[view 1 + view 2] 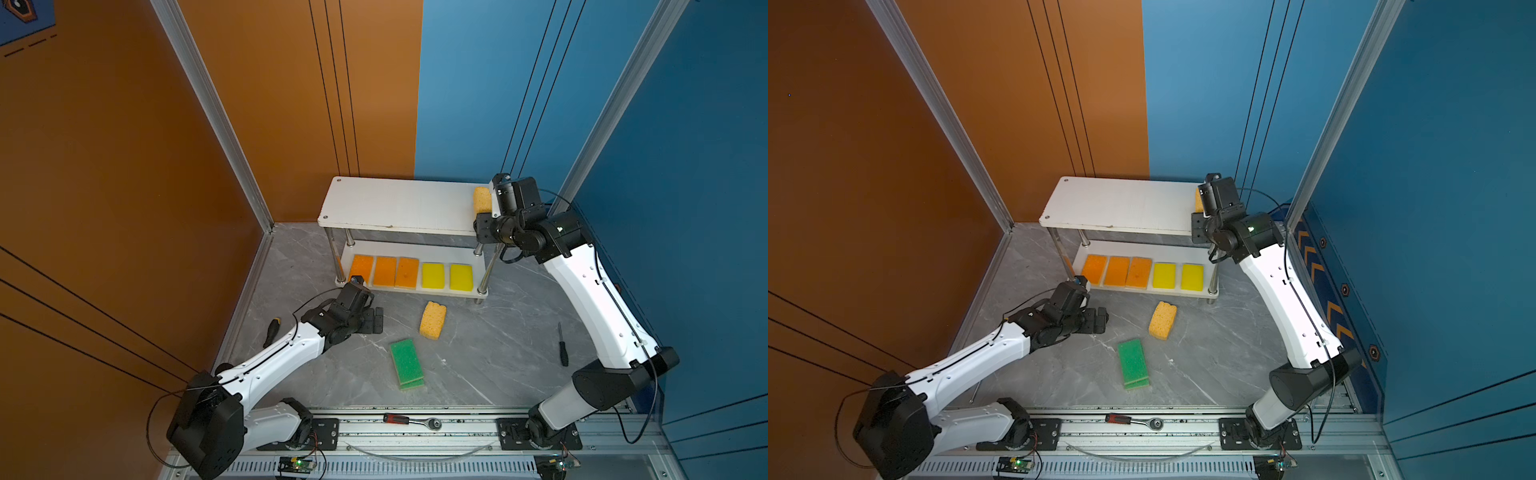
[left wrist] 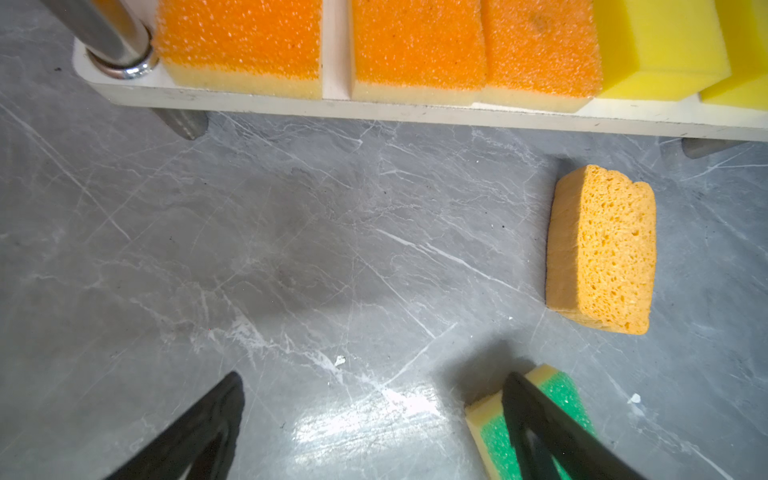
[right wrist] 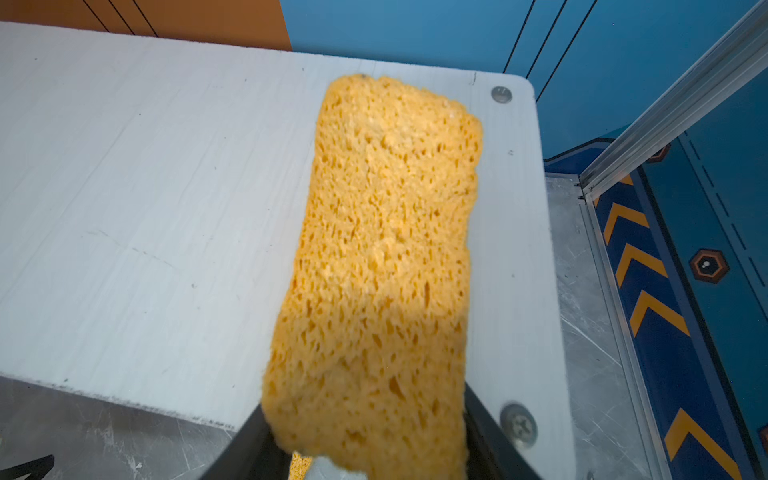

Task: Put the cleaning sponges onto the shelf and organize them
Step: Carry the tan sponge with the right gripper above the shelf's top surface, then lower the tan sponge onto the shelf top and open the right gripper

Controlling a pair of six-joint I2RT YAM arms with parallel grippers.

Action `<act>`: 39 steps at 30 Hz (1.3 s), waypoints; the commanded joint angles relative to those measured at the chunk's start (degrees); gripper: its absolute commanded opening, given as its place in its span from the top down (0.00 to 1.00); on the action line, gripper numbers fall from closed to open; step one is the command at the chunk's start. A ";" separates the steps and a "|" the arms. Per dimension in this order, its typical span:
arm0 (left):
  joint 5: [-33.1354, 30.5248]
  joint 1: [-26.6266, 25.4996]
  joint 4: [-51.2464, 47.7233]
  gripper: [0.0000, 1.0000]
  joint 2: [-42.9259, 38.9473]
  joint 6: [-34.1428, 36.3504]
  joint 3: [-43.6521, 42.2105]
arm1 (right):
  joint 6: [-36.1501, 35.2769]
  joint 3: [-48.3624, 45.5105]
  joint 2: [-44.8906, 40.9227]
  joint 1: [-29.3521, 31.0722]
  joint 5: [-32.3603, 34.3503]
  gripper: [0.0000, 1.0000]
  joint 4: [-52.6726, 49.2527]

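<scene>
On the white top board of the shelf [image 1: 395, 203], right end, the porous sponge [image 3: 386, 249] runs lengthwise away from the right gripper [image 3: 365, 415]; its 2 fingers [image 3: 249, 449] flank the near end, grip unclear. The left gripper [image 2: 374, 378] hangs spread, empty.

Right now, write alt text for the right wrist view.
A porous yellow-orange sponge stretches over one end of the white top board of the shelf, its near end between the pincer's black fingers. Two corner screws show beside it, with blue wall beyond.
</scene>
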 commanded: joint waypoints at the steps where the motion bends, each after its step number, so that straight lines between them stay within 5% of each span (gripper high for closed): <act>1: 0.59 -0.63 -0.77 0.02 -0.13 -0.44 1.49 | -1.10 0.47 0.20 -0.29 -0.42 0.45 -0.45; 16: 0.56 -0.56 -0.73 0.02 -0.28 -0.53 1.31 | -1.98 -1.12 0.36 -0.74 -0.29 0.40 -0.45; 28: 0.31 -0.73 -0.69 0.02 -0.93 -0.45 0.61 | -1.24 -1.24 -0.89 -0.82 -1.42 0.17 0.58; 39: -2.31 -1.95 1.74 0.02 -3.71 -0.18 -1.26 | -0.17 -4.35 -7.65 -0.91 -5.70 0.08 2.53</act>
